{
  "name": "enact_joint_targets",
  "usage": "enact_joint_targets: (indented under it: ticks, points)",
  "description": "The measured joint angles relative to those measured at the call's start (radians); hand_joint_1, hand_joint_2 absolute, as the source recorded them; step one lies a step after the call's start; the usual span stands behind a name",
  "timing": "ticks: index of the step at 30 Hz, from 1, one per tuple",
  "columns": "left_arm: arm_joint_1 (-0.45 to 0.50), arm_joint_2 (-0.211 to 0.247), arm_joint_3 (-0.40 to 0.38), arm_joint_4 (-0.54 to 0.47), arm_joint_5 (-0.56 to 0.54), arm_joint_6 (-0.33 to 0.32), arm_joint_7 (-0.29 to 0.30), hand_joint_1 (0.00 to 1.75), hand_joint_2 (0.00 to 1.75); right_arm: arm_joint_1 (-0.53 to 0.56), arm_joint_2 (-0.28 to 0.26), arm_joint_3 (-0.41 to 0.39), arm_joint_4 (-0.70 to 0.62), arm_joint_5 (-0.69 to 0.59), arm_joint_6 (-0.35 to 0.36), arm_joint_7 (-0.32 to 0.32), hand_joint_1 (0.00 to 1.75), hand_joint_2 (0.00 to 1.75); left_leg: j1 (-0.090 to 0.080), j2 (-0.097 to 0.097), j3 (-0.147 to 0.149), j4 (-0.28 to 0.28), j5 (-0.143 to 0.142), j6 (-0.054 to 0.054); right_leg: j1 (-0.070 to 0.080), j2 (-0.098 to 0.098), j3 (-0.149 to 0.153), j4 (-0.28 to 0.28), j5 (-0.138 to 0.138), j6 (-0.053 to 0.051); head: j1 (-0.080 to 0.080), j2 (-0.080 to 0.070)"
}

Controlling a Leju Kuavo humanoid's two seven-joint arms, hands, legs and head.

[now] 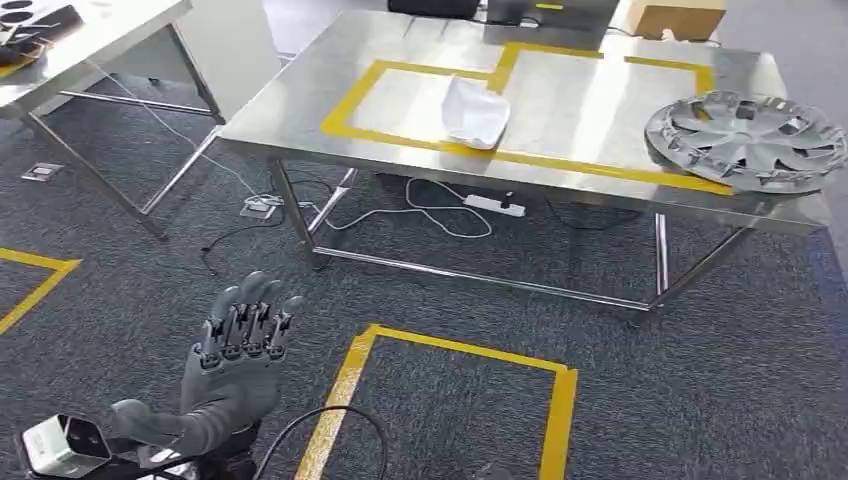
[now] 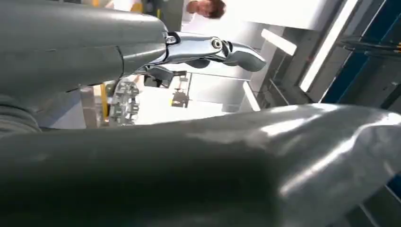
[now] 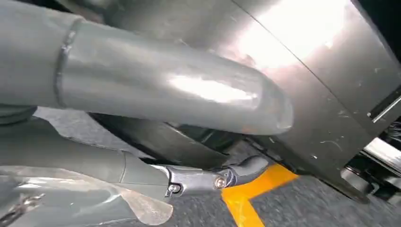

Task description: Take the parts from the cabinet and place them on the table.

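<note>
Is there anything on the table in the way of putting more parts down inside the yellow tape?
Partly. A white part already lies inside the yellow tape on the table, and a grey wheel cover sits at the right end. The taped area between them looks bare.

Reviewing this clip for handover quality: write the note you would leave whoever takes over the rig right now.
Left hand: raised over the carpet, fingers apart, holding nothing.
Right hand: seen close in the right wrist view; whether it holds anything cannot be told.
Parts: a silver wheel cover lies at the right end of the steel table; a white part lies inside the yellow tape outline.
Done: two parts are on the table.
Left: fetch any further parts from the cabinet.
</note>
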Motion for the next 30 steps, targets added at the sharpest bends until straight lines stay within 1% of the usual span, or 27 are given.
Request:
enact_joint_targets:
  ticks: [1,2,3,4,6,7,8,9,10,11,12,13,14,15,16,17,18,19,22,23,24,25,26,27,28,29,30]
  points:
    - [-0.001,-0.002,0.000,0.001,0.000,0.000,0.000,0.00,0.00,0.000,0.000,-0.002,0.000,-0.003,0.006,0.005,0.00,0.00,0.000,-0.013,-0.005,0.003,0.002,-0.003,-0.001,0.010,0.048,-0.082,0.039,-0.003,-0.001,0.000]
    - [-0.004,-0.003,-0.001,0.003,0.000,0.000,0.000,0.00,0.00,0.002,0.000,-0.003,0.000,-0.006,0.013,0.005,0.00,0.00,0.000,-0.025,-0.010,0.007,0.004,-0.005,-0.003,0.038,0.097,-0.171,0.073,-0.007,0.000,0.000]
    - [-0.007,-0.006,-0.002,0.004,-0.001,0.000,0.000,0.00,0.00,0.002,-0.001,-0.004,0.000,-0.008,0.018,0.007,0.00,0.00,-0.001,-0.034,-0.020,0.012,0.007,-0.010,-0.009,0.102,0.120,-0.224,0.071,-0.011,-0.001,0.000]
    - [-0.013,-0.006,-0.004,0.005,-0.001,0.000,0.000,0.00,0.00,0.002,-0.001,-0.006,0.000,-0.010,0.024,0.011,0.00,0.00,-0.005,-0.047,-0.032,0.025,0.009,-0.012,-0.014,0.099,0.141,-0.251,0.066,-0.011,-0.003,0.000]
    - [-0.013,-0.006,-0.005,0.007,-0.002,0.000,0.000,0.00,0.00,0.001,-0.001,-0.012,0.000,-0.010,0.039,0.016,0.00,0.00,0.001,-0.065,-0.049,0.025,0.023,-0.027,-0.009,0.080,0.129,-0.241,0.066,-0.016,0.001,0.000]
    - [-0.010,-0.006,-0.005,0.007,-0.002,0.000,0.000,0.00,0.00,0.000,-0.001,-0.014,0.000,-0.011,0.045,0.019,0.00,0.00,-0.001,-0.077,-0.051,0.026,0.026,-0.032,-0.009,0.069,0.129,-0.243,0.070,-0.020,-0.002,0.000]
    - [-0.009,-0.005,-0.005,0.008,-0.002,0.000,0.000,0.00,0.00,-0.002,0.000,-0.016,0.000,-0.012,0.051,0.024,0.00,0.00,-0.001,-0.064,-0.055,0.034,0.015,-0.036,-0.018,0.050,0.132,-0.250,0.076,-0.028,-0.001,0.000]
    - [-0.010,-0.004,-0.005,0.008,-0.002,-0.001,0.000,0.00,0.00,-0.003,0.000,-0.018,0.000,-0.014,0.057,0.027,0.00,0.00,-0.005,-0.015,-0.069,0.067,-0.012,-0.046,-0.016,0.037,0.133,-0.250,0.076,-0.031,-0.009,0.000]
    - [-0.010,-0.003,-0.005,0.008,-0.001,-0.002,0.000,0.00,0.00,-0.002,0.000,-0.019,0.000,-0.015,0.060,0.031,0.00,0.00,-0.002,0.008,-0.096,0.130,-0.050,-0.055,-0.014,0.021,0.133,-0.250,0.076,-0.033,-0.015,0.000]
    - [-0.008,-0.003,-0.005,0.008,0.000,-0.003,0.000,0.00,0.00,-0.001,-0.001,-0.021,0.000,-0.016,0.062,0.034,0.00,0.00,0.003,0.019,-0.133,0.216,-0.091,-0.060,-0.012,0.004,0.132,-0.250,0.076,-0.033,-0.014,0.000]
    - [-0.005,-0.002,-0.005,0.008,0.000,-0.005,-0.001,0.00,0.00,-0.001,-0.001,-0.023,0.000,-0.016,0.063,0.036,0.00,0.00,0.007,0.023,-0.165,0.291,-0.120,-0.063,-0.011,-0.011,0.130,-0.249,0.076,-0.033,-0.014,0.000]
    - [-0.002,-0.001,-0.005,0.008,0.000,-0.005,0.000,0.00,0.00,-0.001,-0.001,-0.024,0.000,-0.016,0.064,0.038,0.00,0.00,0.009,0.024,-0.182,0.336,-0.130,-0.065,-0.010,-0.026,0.129,-0.249,0.075,-0.034,-0.015,0.000]
    - [0.001,0.000,-0.005,0.008,0.000,-0.005,-0.001,0.00,0.00,-0.001,-0.002,-0.025,0.000,-0.016,0.064,0.039,0.00,0.00,0.011,0.025,-0.176,0.331,-0.118,-0.065,-0.008,-0.040,0.129,-0.249,0.075,-0.034,-0.014,0.000]
    - [0.002,0.001,-0.005,0.008,0.000,-0.005,-0.001,0.00,0.00,-0.001,-0.002,-0.026,0.000,-0.016,0.064,0.039,0.00,0.00,0.011,0.029,-0.150,0.285,-0.085,-0.064,-0.007,-0.053,0.130,-0.249,0.075,-0.034,-0.014,0.000]
    - [0.002,0.002,-0.005,0.008,0.000,-0.005,-0.001,0.00,0.00,-0.002,-0.002,-0.028,0.000,-0.016,0.064,0.039,0.00,0.00,0.011,0.036,-0.104,0.199,-0.041,-0.059,-0.005,-0.065,0.131,-0.249,0.074,-0.034,-0.014,0.000]
    - [0.001,0.002,-0.005,0.008,0.000,-0.006,-0.001,0.00,0.00,-0.002,-0.002,-0.030,0.000,-0.016,0.064,0.039,0.00,0.00,0.008,0.057,-0.051,0.101,0.001,-0.053,-0.004,-0.076,0.135,-0.249,0.073,-0.034,-0.014,0.000]
    - [0.001,0.002,-0.005,0.008,0.000,-0.006,-0.002,0.00,0.00,-0.001,-0.002,-0.031,0.000,-0.016,0.064,0.039,0.00,0.00,-0.004,0.124,-0.020,0.039,-0.004,-0.042,-0.001,-0.083,0.135,-0.249,0.072,-0.033,-0.013,0.000]
    - [-0.001,0.002,-0.005,0.008,0.000,-0.006,-0.002,0.00,0.00,0.000,-0.002,-0.032,0.000,-0.016,0.064,0.039,0.00,0.00,-0.013,0.132,-0.018,0.023,-0.004,-0.034,0.007,-0.092,0.132,-0.246,0.069,-0.029,-0.016,0.000]
    - [0.006,0.003,-0.004,0.008,0.000,-0.007,-0.003,0.00,0.00,0.000,-0.004,-0.034,0.000,-0.013,0.064,0.045,0.00,0.00,-0.013,0.098,-0.029,0.027,0.000,-0.022,0.008,-0.125,0.136,-0.251,0.070,-0.023,-0.011,0.000]
    - [0.008,0.002,-0.004,0.007,0.000,-0.009,-0.003,0.00,0.00,0.000,-0.004,-0.035,0.000,-0.009,0.064,0.050,0.00,0.00,-0.006,0.084,-0.023,0.014,0.008,-0.011,0.011,-0.133,0.136,-0.250,0.062,-0.015,-0.013,0.000]
    - [0.010,0.000,-0.004,0.007,0.000,-0.010,-0.003,0.00,0.00,0.000,-0.005,-0.035,0.000,-0.008,0.064,0.051,0.00,0.00,-0.002,0.075,-0.024,0.009,0.013,-0.005,0.006,-0.077,0.123,-0.230,0.039,-0.010,-0.009,0.000]
    - [0.010,-0.002,-0.005,0.007,0.000,-0.011,-0.003,0.00,0.00,-0.001,-0.005,-0.035,0.000,-0.010,0.065,0.051,0.00,0.00,0.000,0.064,-0.028,0.009,0.015,-0.001,0.003,-0.037,0.099,-0.175,0.001,-0.009,-0.005,0.000]
    - [0.011,-0.005,-0.005,0.007,-0.001,-0.012,-0.002,0.00,0.00,-0.002,-0.005,-0.036,0.000,-0.012,0.069,0.051,0.00,0.00,0.001,0.052,-0.032,0.009,0.018,0.003,0.003,-0.015,0.062,-0.089,-0.042,-0.007,-0.004,0.000]
    - [0.011,-0.006,-0.006,0.007,-0.001,-0.015,-0.002,0.00,0.00,-0.003,-0.005,-0.037,0.000,-0.017,0.072,0.052,0.00,0.00,0.000,0.041,-0.034,0.009,0.020,0.005,0.003,-0.005,0.025,-0.003,-0.075,-0.006,-0.004,0.000]
    - [0.012,-0.006,-0.006,0.007,-0.001,-0.016,-0.002,0.00,0.00,-0.005,-0.005,-0.039,0.000,-0.021,0.072,0.055,0.00,0.00,-0.001,0.027,-0.035,0.010,0.021,0.006,0.004,-0.002,-0.002,0.057,-0.090,-0.004,-0.005,0.000]
    - [0.013,-0.006,-0.006,0.007,-0.001,-0.018,-0.002,0.00,0.00,-0.008,-0.005,-0.040,0.000,-0.024,0.075,0.058,0.00,0.00,-0.001,0.012,-0.035,0.011,0.022,0.005,0.003,-0.001,-0.006,0.070,-0.078,-0.003,-0.004,0.000]
    - [0.013,-0.007,-0.006,0.007,-0.001,-0.018,-0.002,0.00,0.00,-0.008,-0.005,-0.042,0.000,-0.024,0.076,0.062,0.00,0.00,0.000,-0.005,-0.035,0.012,0.024,0.003,0.001,-0.001,0.013,0.031,-0.044,-0.003,-0.004,0.000]
